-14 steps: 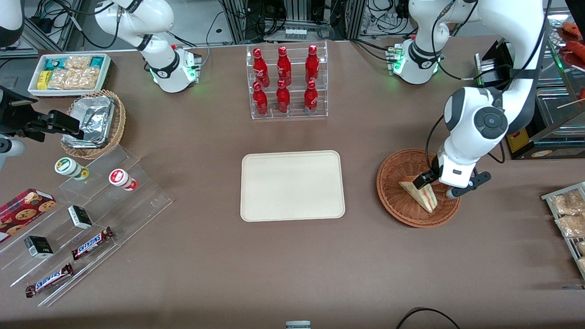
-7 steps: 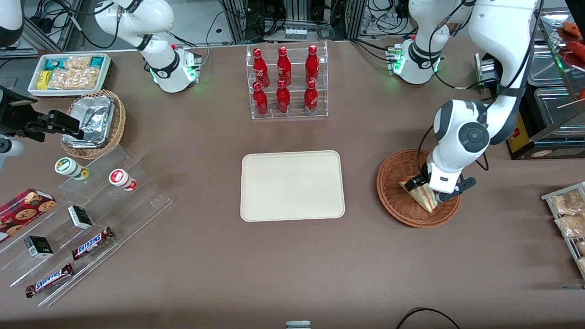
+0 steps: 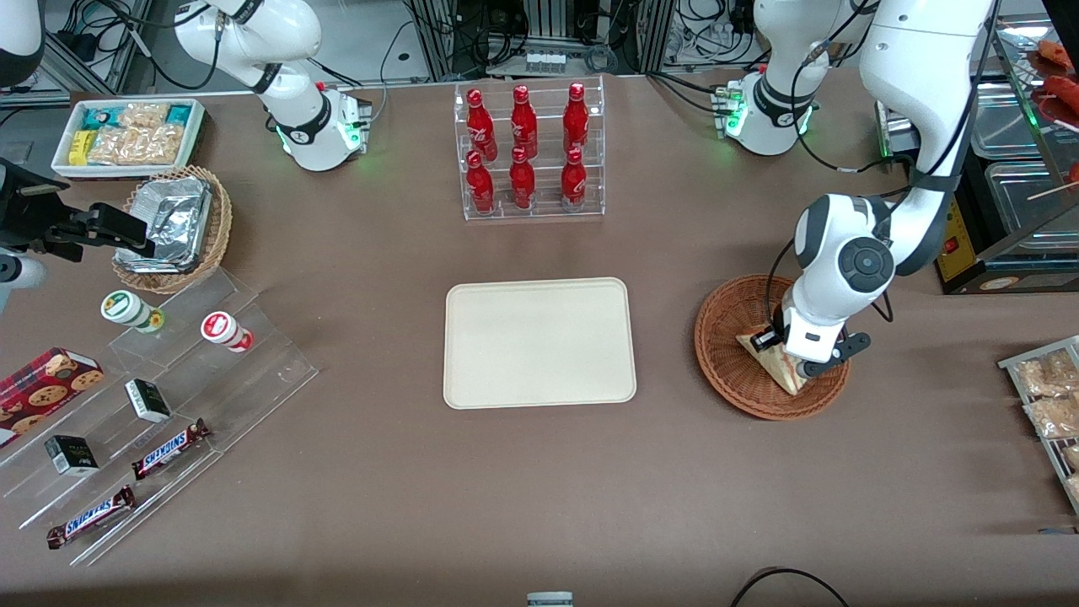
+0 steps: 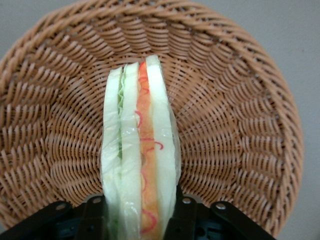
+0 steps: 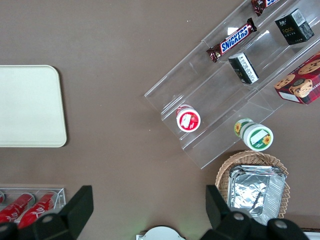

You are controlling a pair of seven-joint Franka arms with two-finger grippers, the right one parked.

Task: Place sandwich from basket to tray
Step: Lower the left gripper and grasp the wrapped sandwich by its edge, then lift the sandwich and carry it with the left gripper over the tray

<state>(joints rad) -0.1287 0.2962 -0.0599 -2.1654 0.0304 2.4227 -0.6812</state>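
Gripper (image 3: 780, 354) lowered, jaws straddling sandwich (image 4: 140, 150); contact unclear.

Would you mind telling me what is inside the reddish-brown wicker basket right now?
The basket holds one sandwich, standing on edge. The gripper is down inside, its jaws on either side of the wedge. The weave under the sandwich is covered.

You have a clear rack (image 3: 533, 152) of six red bottles (image 3: 523, 177) farther from the camera than the table's middle. Toward the parked arm's end: white bin (image 3: 128, 137) of snack packets, tan basket (image 3: 173, 229) with foil packets (image 3: 169, 221), stepped clear stand (image 3: 160, 405) carrying two cups (image 3: 226, 330), two Snickers bars (image 3: 169, 448), small boxes (image 3: 147, 400), cookie box (image 3: 44, 384).
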